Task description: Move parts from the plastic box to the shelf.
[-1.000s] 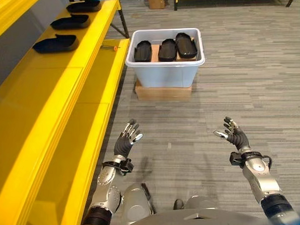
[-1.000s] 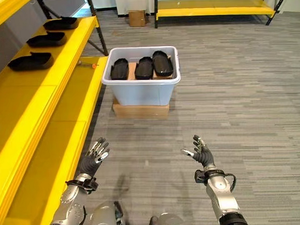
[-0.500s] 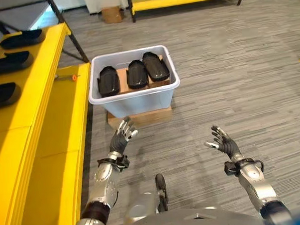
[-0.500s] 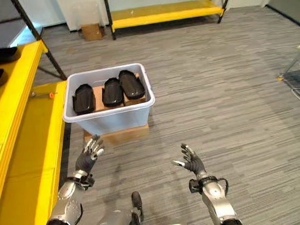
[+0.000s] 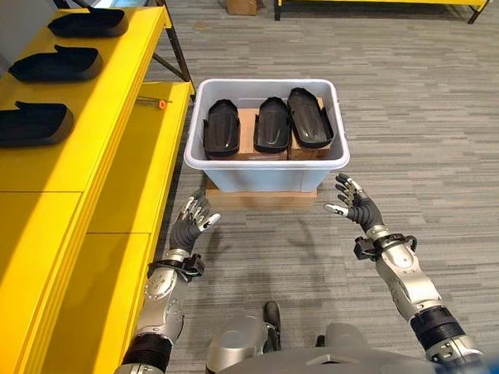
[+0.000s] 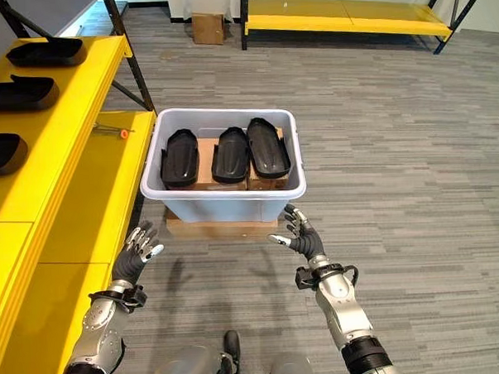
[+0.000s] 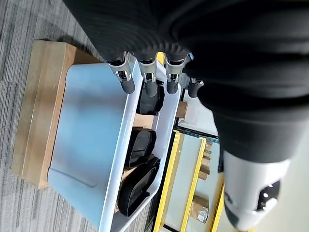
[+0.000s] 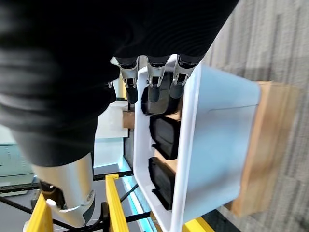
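Three black parts (image 5: pixel 266 125) lie in the box (image 5: pixel 269 170) on the floor. More parts (image 5: pixel 23 126) sit on the shelf (image 5: pixel 82 153). L hand (image 5: pixel 188 227) & R hand (image 5: pixel 355 206) hang near the box, fingers spread, holding nothing.

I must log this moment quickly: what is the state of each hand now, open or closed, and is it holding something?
Left hand: open, holding nothing, near the plastic box.
Right hand: open, holding nothing.
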